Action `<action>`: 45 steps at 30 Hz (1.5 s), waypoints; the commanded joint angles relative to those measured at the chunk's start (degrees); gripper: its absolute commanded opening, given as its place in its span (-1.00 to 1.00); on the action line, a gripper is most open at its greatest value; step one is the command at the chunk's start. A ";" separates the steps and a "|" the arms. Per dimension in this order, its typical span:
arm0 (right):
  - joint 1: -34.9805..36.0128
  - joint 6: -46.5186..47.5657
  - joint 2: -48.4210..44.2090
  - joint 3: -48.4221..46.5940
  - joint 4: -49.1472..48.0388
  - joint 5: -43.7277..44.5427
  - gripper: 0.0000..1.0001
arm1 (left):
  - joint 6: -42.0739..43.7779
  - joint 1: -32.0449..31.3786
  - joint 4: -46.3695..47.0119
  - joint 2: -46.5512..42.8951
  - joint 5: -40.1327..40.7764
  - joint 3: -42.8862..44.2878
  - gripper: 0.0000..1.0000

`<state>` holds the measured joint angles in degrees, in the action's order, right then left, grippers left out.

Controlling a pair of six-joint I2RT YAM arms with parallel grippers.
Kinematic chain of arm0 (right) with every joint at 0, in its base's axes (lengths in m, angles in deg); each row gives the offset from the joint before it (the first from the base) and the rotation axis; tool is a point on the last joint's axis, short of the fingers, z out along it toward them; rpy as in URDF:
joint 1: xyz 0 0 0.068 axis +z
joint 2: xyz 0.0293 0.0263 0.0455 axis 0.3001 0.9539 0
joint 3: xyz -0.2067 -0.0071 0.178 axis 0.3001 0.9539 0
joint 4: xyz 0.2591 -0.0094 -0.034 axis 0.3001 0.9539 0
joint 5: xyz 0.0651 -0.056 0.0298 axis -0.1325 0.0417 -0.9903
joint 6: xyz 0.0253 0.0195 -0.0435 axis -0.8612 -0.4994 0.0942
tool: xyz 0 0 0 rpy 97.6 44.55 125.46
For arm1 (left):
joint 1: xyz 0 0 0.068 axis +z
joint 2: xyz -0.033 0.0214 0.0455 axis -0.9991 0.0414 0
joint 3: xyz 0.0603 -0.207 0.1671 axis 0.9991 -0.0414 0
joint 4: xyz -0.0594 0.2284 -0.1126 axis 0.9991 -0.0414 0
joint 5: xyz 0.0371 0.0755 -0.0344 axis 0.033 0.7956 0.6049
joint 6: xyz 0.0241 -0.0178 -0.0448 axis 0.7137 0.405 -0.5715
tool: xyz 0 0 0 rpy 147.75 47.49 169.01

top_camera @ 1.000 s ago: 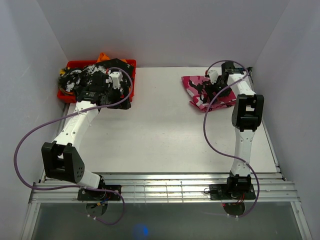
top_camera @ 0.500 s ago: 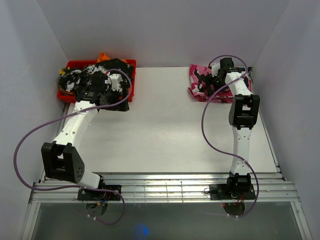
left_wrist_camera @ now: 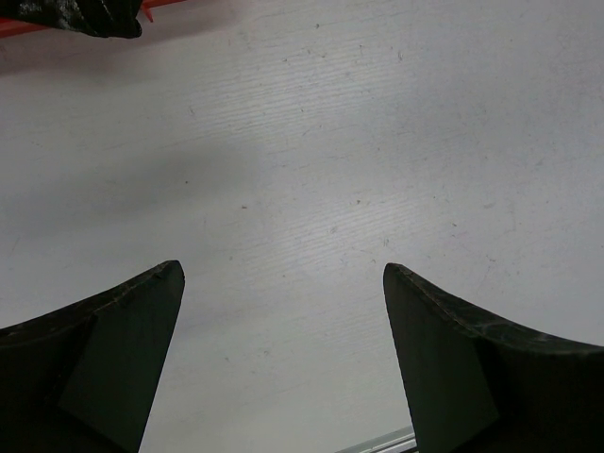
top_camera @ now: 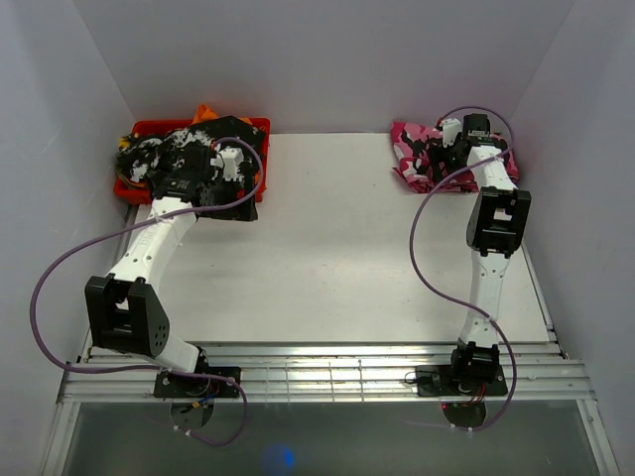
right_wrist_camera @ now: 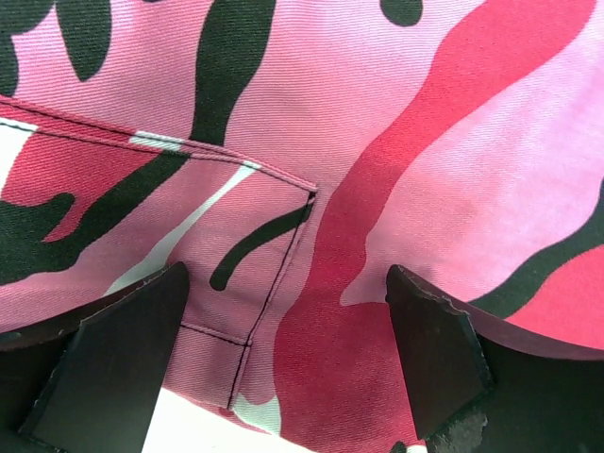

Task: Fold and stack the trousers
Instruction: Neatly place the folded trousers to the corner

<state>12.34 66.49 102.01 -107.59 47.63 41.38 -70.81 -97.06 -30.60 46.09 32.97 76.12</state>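
The hot-pink, white and black camouflage trousers point(top_camera: 417, 159) lie bunched and folded at the table's back right corner. My right gripper point(top_camera: 446, 157) is low over their middle. In the right wrist view this gripper point(right_wrist_camera: 285, 272) stands open just above the pink cloth point(right_wrist_camera: 377, 113), beside a stitched pocket seam, with no cloth pinched. A black-and-white mottled garment point(top_camera: 159, 154) fills the red bin point(top_camera: 253, 124) at the back left and spills over its front. My left gripper point(top_camera: 220, 174) hovers at that bin, open point(left_wrist_camera: 281, 267) over bare table, holding nothing.
An orange cloth point(top_camera: 204, 111) pokes out at the bin's back. White walls close in the table on the left, right and rear. A corner of black cloth point(left_wrist_camera: 85, 19) and the bin's red edge show at the top left of the left wrist view.
The pink trousers and my right gripper have moved together toward the back right corner, the cloth ending more bunched. The left arm has barely moved.
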 commanded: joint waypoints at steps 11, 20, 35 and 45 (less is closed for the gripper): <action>0.37 4.55 3.08 1.99 -1.06 6.53 0.80 | 0.04 0.29 0.31 -0.37 -0.53 2.39 0.96; 1.35 -3.00 -5.69 2.77 0.08 3.28 0.80 | 1.27 0.38 0.57 -3.62 -0.79 3.53 0.96; 1.26 -1.61 -41.82 19.12 13.83 -13.40 0.80 | 4.43 2.49 -6.72 2.79 -12.72 12.32 0.96; 1.26 4.98 -64.66 60.06 18.27 -22.83 0.80 | 9.09 2.49 -6.37 -5.20 -16.62 -3.14 0.96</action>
<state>13.63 67.95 43.04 -54.58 61.86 21.19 -64.69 -94.74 -35.60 46.44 19.38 76.88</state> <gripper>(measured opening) 0.903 0.978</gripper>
